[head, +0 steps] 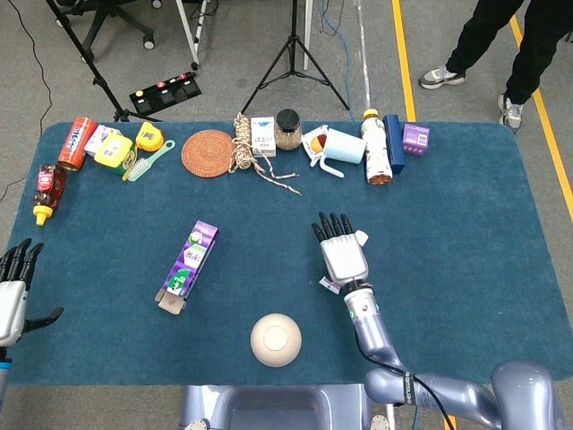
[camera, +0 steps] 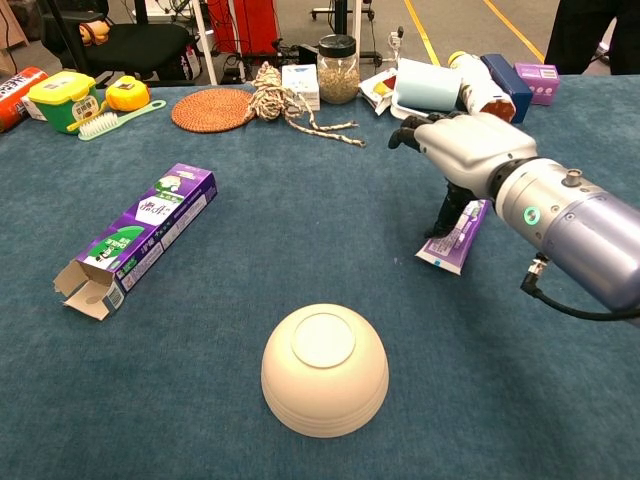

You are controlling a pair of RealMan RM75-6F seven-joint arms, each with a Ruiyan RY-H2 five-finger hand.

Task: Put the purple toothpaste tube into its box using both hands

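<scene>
Black fingertips (camera: 408, 131) of the right hand (camera: 470, 148) are reaching forward, slightly apart, while its thumb is pointing down beside the purple toothpaste tube (camera: 458, 236); whether thumb and tube are touching I cannot tell. In the head view this hand (head: 342, 253) is covering most of the tube, leaving only its crimped end (head: 329, 286) and white cap showing. The tube is lying flat on the blue table cloth (camera: 200, 400), well apart from its box (camera: 135, 239), which is lying on its side to the left with the flaps of its near end open. An upturned cream bowl (camera: 324, 368) is sitting near the front edge, between box and tube. The left hand (head: 12, 291) is hanging at the table's left edge, fingers spread and holding nothing.
</scene>
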